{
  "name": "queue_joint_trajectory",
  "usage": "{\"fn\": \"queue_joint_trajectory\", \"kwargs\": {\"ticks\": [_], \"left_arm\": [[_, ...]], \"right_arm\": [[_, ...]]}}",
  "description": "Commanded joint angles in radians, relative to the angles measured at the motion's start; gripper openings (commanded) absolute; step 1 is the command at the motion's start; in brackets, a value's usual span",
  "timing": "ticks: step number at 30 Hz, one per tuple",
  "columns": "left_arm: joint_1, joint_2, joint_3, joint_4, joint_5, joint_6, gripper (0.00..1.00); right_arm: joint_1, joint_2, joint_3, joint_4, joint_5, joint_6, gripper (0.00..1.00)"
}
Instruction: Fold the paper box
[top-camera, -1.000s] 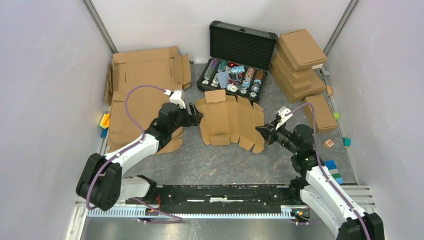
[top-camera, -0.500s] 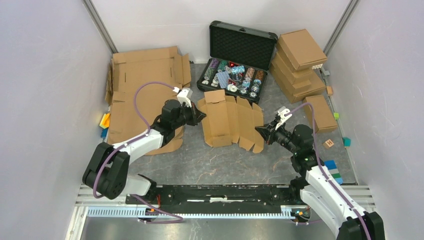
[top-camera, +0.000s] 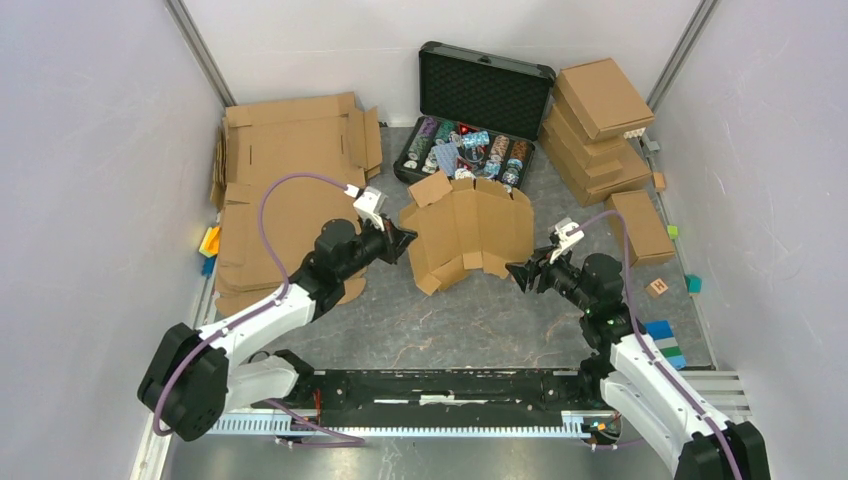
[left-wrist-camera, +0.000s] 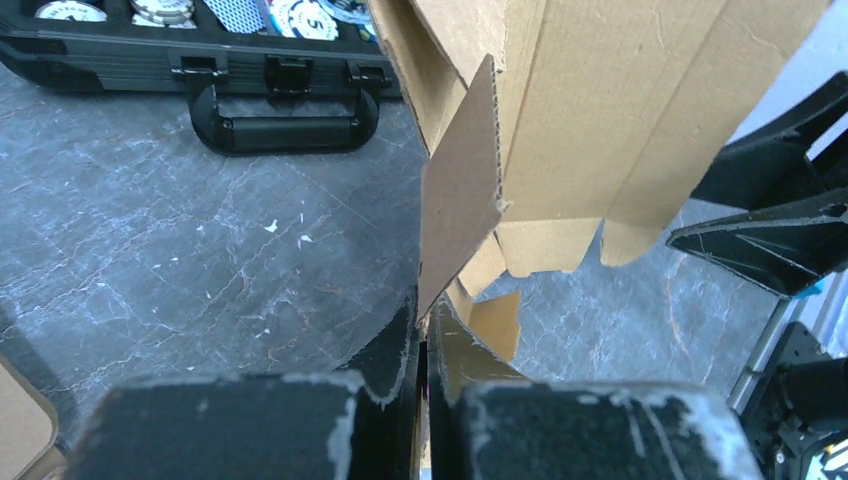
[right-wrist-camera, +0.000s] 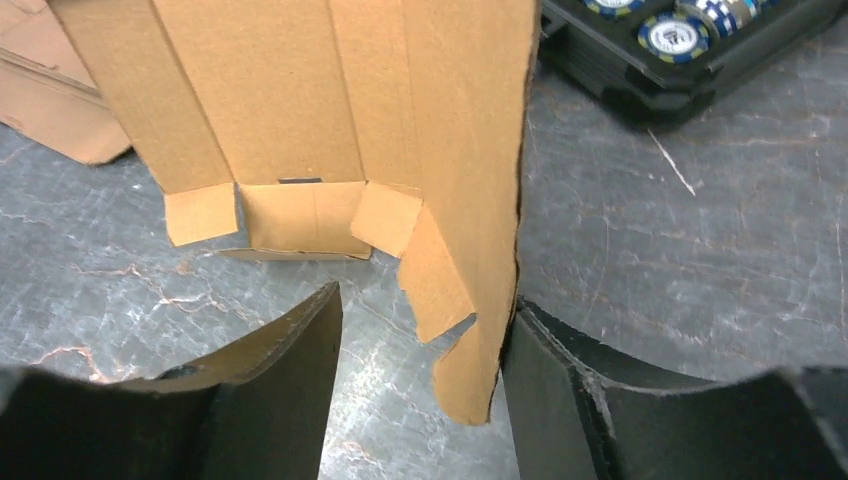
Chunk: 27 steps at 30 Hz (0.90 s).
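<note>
left fingers (left-wrist-camera: 392, 362) pinched, right fingers (right-wrist-camera: 285, 365) apart

Seen from the left wrist, the paper box (left-wrist-camera: 600, 110) runs off the top edge. The flap pinched in the left tool (left-wrist-camera: 424, 320) disappears between the closed fingers, so the depth of the bite is unseen. The black case (left-wrist-camera: 280, 75) is cropped there to its handle and front wall. From the right wrist the box's upper panels are cut off too. Its hanging flap sits between the parted fingers of the right tool (right-wrist-camera: 425, 300), contact unclear. From above, the chips (top-camera: 465, 150) are too small to read.
</note>
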Motion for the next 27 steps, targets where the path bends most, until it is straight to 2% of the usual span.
{"fn": "queue_joint_trajectory", "kwargs": {"ticks": [1,5,8,13,18,24,27], "left_arm": [[-0.029,-0.004,-0.004,0.044,-0.039,0.106,0.02],[-0.033,0.02,0.018,0.019,-0.021,0.127,0.02],[-0.034,0.014,0.015,0.011,-0.014,0.148,0.02],[-0.035,0.013,0.015,0.0,0.032,0.184,0.02],[-0.035,0.021,0.02,-0.005,0.045,0.194,0.02],[-0.035,0.019,0.022,-0.018,0.039,0.2,0.02],[-0.035,0.017,0.022,-0.018,0.048,0.199,0.02]], "right_arm": [[0.003,-0.009,-0.021,-0.01,0.075,-0.007,0.68],[0.003,0.018,-0.017,0.006,0.124,-0.014,0.79],[0.003,0.033,-0.016,0.017,0.179,-0.012,0.98],[0.003,0.06,-0.055,0.11,0.202,-0.005,0.98],[0.002,0.134,-0.082,0.276,0.178,0.033,0.98],[-0.003,0.179,-0.061,0.321,0.364,0.02,0.98],[-0.024,0.197,-0.054,0.371,0.35,0.01,0.98]]}}
